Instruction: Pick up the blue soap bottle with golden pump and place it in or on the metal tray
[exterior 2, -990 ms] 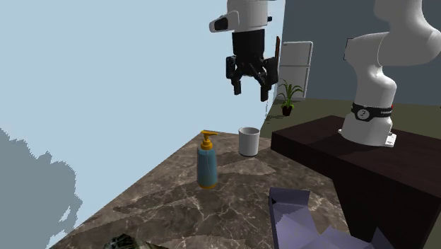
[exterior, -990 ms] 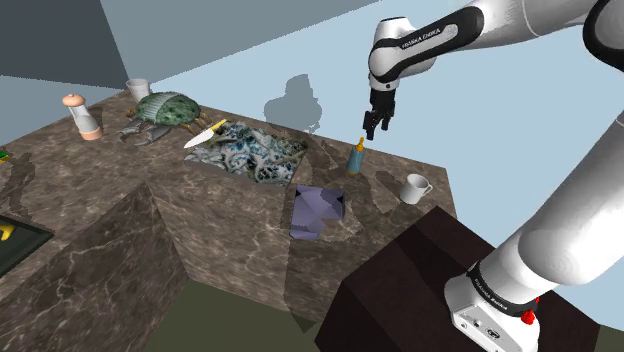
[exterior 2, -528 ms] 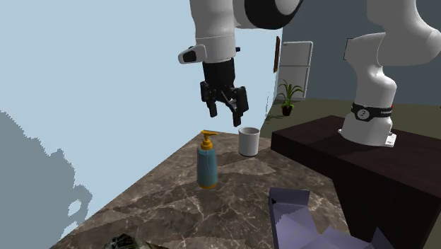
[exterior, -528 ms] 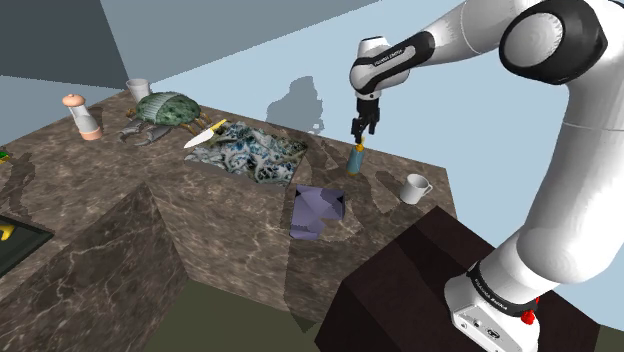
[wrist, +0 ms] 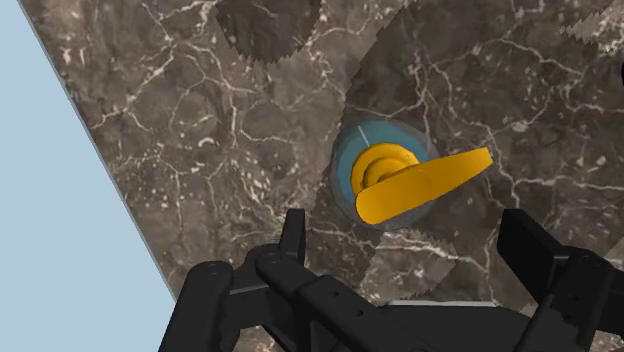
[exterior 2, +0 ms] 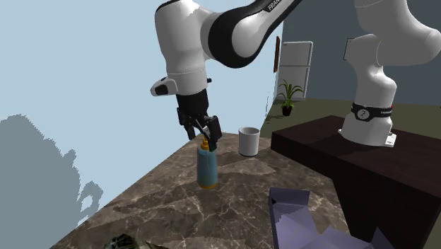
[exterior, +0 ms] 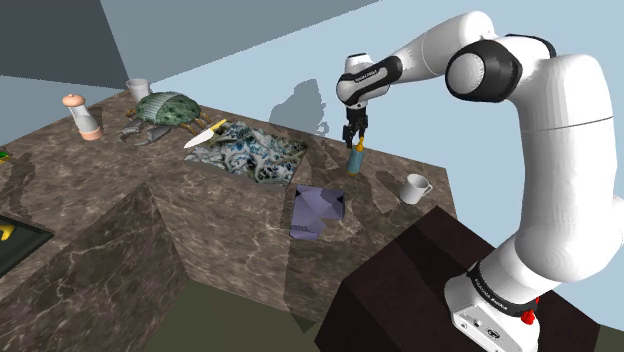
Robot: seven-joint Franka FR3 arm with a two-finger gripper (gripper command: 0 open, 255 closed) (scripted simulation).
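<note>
Dark marbled counter (exterior 2: 169,209) runs along a pale blue wall (exterior 2: 78,64), with the arm's stand (exterior: 400,290) at the shoulder view's lower right. We find the bottle (exterior 2: 206,168) upright at the centre of the second exterior view, close to the wall. The gripper (exterior 2: 204,133) hangs directly over it, fingers spread, tips about level with the gold pump (wrist: 415,183) on either side and touching nothing. We judge the grasp not yet made.

Risks noted. The pump's spout juts sideways toward one finger, as the wrist view shows. Closing at this height could catch the spout, turn the bottle or press the pump down rather than hold it. The pump is slim and the bottle tall and narrow, so an off-centre closure could tip it or let it slip on the lift. A lower grip on the blue body looks safer to us.

Surroundings. A white mug (exterior 2: 248,141) stands just right of centre in the second exterior view, near the bottle but apart from it. The tray (exterior: 319,211), drawn lavender-grey and faceted if we read it rightly, lies below the bottle in the shoulder view, with bare counter between. Left of it is a patterned cloth (exterior: 248,152) with a knife (exterior: 205,133) at its edge. We see nothing blocking the path to the tray.
</note>
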